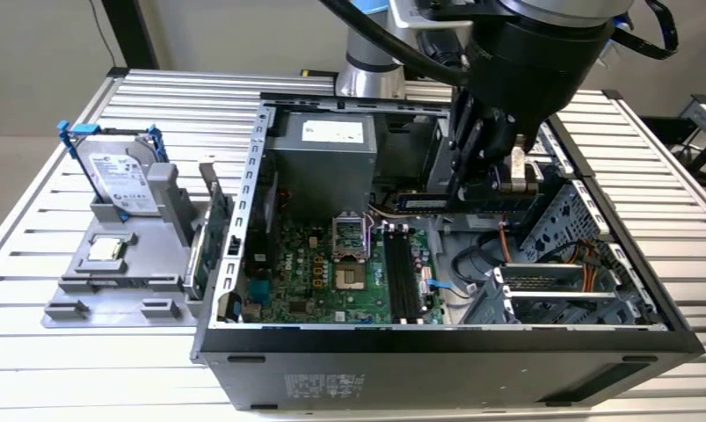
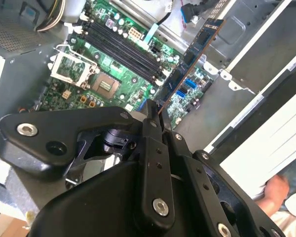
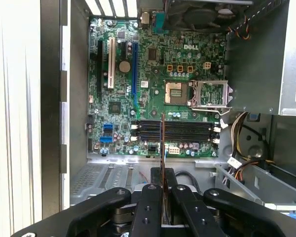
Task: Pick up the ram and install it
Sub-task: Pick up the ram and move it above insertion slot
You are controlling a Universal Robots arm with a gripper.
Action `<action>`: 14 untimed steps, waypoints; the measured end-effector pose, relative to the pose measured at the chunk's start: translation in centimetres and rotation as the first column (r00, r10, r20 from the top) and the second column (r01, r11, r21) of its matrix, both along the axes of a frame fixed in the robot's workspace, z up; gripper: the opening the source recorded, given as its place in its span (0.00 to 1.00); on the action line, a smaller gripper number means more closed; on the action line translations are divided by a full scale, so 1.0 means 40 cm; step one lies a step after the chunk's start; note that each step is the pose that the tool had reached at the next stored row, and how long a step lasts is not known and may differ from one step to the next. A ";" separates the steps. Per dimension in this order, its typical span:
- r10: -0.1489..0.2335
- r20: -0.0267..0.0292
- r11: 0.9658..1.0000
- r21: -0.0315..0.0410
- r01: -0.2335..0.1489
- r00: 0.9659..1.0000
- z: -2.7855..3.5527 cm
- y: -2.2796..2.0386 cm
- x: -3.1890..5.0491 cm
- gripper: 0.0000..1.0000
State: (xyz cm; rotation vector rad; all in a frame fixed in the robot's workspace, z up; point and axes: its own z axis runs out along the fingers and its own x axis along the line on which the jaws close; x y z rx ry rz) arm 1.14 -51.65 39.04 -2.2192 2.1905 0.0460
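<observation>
My gripper (image 1: 490,187) hangs inside the open computer case (image 1: 447,338), over the exterior view's right part of the motherboard (image 1: 317,272). It is shut on the ram (image 1: 435,201), a thin dark stick. In the second wrist view the ram (image 2: 197,47) juts out from between the fingertips of the gripper (image 2: 155,122). The first wrist view has the ram (image 3: 162,143) edge-on, held by the gripper (image 3: 163,174) above the black memory slots (image 3: 177,131) and clear of them. The slots (image 1: 402,272) (image 2: 121,49) are empty.
On the exterior view's left, a grey holder (image 1: 118,290) carries a silver hard drive with blue handles (image 1: 124,180) and a processor (image 1: 104,251). A green expansion card (image 1: 218,237) stands beside the case wall. The power supply (image 1: 329,149) and drive cage (image 1: 564,286) flank the motherboard. A hand (image 2: 276,190) is nearby.
</observation>
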 end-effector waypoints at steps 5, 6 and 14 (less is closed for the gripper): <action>0.000 0.000 1.000 0.000 0.000 1.000 0.000 0.017 0.000 0.00; 0.000 0.000 1.000 0.000 0.000 1.000 0.000 0.022 0.000 0.00; 0.000 0.000 1.000 0.000 0.000 1.000 0.000 0.072 0.001 0.00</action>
